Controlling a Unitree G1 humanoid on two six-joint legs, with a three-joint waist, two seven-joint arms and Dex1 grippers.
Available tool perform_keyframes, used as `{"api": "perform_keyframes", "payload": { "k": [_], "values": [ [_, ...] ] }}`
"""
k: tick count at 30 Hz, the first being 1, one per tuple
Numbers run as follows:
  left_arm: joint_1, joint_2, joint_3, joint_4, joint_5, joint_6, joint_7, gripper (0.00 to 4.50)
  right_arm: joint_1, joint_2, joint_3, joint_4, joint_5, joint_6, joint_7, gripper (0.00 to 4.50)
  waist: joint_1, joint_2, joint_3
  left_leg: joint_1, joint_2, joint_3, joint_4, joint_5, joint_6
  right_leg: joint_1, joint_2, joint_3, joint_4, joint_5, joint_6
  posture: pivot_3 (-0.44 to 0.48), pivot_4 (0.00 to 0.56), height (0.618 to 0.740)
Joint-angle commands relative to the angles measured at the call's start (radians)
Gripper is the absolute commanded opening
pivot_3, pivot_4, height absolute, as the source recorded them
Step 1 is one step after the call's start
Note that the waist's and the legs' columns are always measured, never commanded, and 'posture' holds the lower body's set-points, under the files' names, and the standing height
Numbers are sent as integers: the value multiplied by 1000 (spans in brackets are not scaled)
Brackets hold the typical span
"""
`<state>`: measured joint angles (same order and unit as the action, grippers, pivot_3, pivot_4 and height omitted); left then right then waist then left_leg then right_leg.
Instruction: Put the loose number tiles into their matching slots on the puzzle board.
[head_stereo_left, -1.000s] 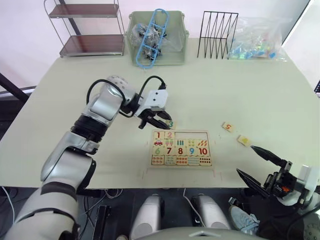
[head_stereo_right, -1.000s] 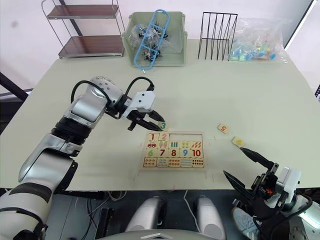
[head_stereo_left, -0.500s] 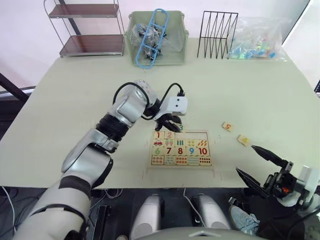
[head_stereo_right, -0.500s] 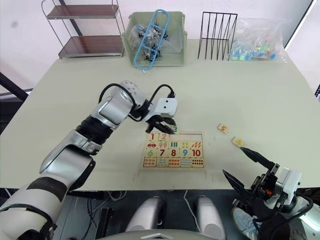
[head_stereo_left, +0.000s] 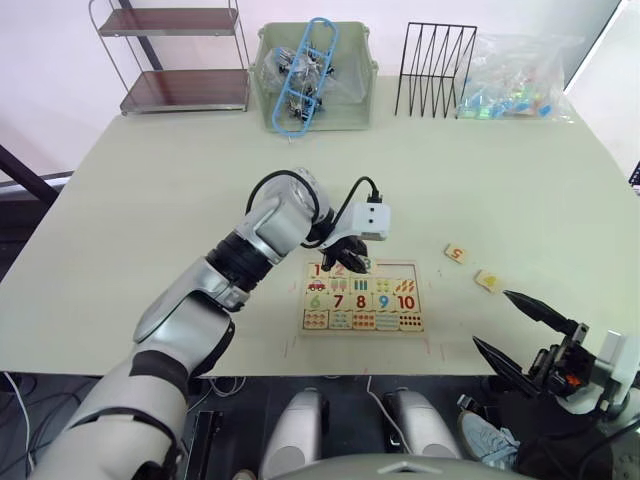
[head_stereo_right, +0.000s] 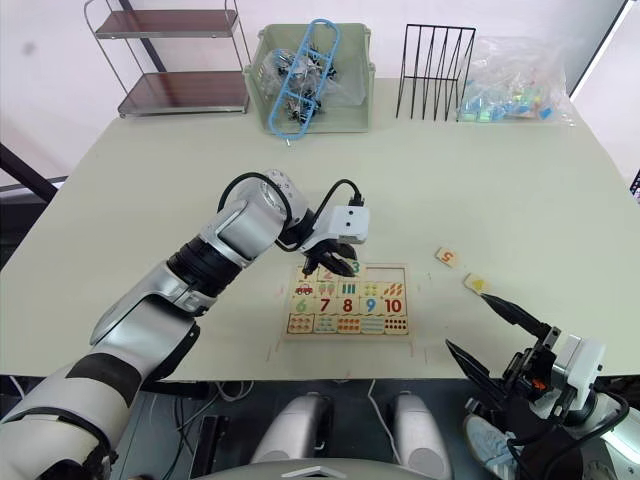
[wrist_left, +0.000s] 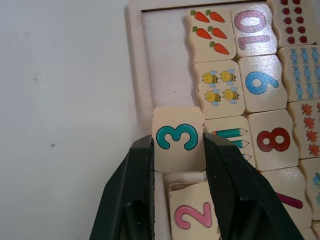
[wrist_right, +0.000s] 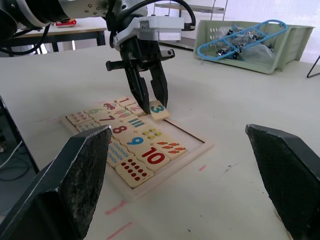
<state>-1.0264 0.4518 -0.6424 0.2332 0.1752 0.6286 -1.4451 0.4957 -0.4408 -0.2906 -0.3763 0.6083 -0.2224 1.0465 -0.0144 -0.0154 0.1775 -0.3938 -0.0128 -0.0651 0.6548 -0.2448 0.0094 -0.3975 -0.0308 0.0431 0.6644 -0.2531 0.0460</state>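
Observation:
My left gripper (head_stereo_left: 350, 262) is shut on a pale tile printed with a teal 3 (wrist_left: 177, 137). It holds the tile low over the wooden puzzle board (head_stereo_left: 421, 300), at the top row right beside the seated 2 tile (wrist_left: 192, 215). Whether the 3 rests in its slot I cannot tell. Tiles 1 (head_stereo_left: 317, 270) and 2 fill the first slots; the slots (head_stereo_left: 395, 269) further right are bare. A loose 5 tile (head_stereo_left: 456, 254) and a yellow-printed tile (head_stereo_left: 489, 281) lie right of the board. My right gripper (head_stereo_left: 515, 335) hangs open off the table's near right edge.
Along the table's far edge stand a metal shelf (head_stereo_left: 180, 60), a green basket (head_stereo_left: 310, 70) with a blue plastic piece, a black wire rack (head_stereo_left: 433, 70) and a clear bag of small parts (head_stereo_left: 515, 90).
My left gripper has carried the 3 tile rightward, from just off the board's upper left corner to over the top row beside the 2. The right arm has stayed put.

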Motion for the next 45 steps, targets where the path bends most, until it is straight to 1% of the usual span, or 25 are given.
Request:
{"api": "perform_keyframes", "payload": {
  "k": [1, 11, 21, 33, 42, 44, 45],
  "values": [
    [0, 19, -11, -62, 8, 29, -9, 944, 1, -7, -7, -31, 15, -6, -3, 4500, 0, 0, 0, 0, 0, 0, 0, 0, 0, 0, 0, 0, 0, 0, 0, 0, 150, 739],
    [-10, 17, -25, -68, 8, 75, 19, 944, 1, -6, -3, -28, 16, -8, -1, 4500, 1, 0, 0, 0, 0, 0, 0, 0, 0, 0, 0, 0, 0, 0, 0, 0, 150, 739],
    [-4, 24, -40, -49, 27, 39, 38, 944, 1, -6, 1, -36, 12, -2, -11, 4500, 1, 0, 0, 0, 0, 0, 0, 0, 0, 0, 0, 0, 0, 0, 0, 0, 150, 739],
    [15, 29, -45, -71, 28, 48, 31, 944, 5, -9, 2, -43, 12, 1, -15, 4500, 1, 0, 0, 0, 0, 0, 0, 0, 0, 0, 0, 0, 0, 0, 0, 0, 150, 739],
    [18, 23, -44, -57, 33, 43, 42, 944, 2, -11, 3, -41, 10, 1, -17, 4500, 1, 0, 0, 0, 0, 0, 0, 0, 0, 0, 0, 0, 0, 0, 0, 0, 150, 739],
    [19, 25, -47, -60, 31, 45, 38, 1945, 1, -12, 2, -40, 10, 0, -16, 4500, 1, 0, 0, 0, 0, 0, 0, 0, 0, 0, 0, 0, 0, 0, 0, 0, 150, 739],
    [20, 25, -47, -61, 31, 47, 37, 2125, 1, -12, 2, -40, 10, 0, -16, 4500, 1, 0, 0, 0, 0, 0, 0, 0, 0, 0, 0, 0, 0, 0, 0, 0, 150, 739]
  ]
}}
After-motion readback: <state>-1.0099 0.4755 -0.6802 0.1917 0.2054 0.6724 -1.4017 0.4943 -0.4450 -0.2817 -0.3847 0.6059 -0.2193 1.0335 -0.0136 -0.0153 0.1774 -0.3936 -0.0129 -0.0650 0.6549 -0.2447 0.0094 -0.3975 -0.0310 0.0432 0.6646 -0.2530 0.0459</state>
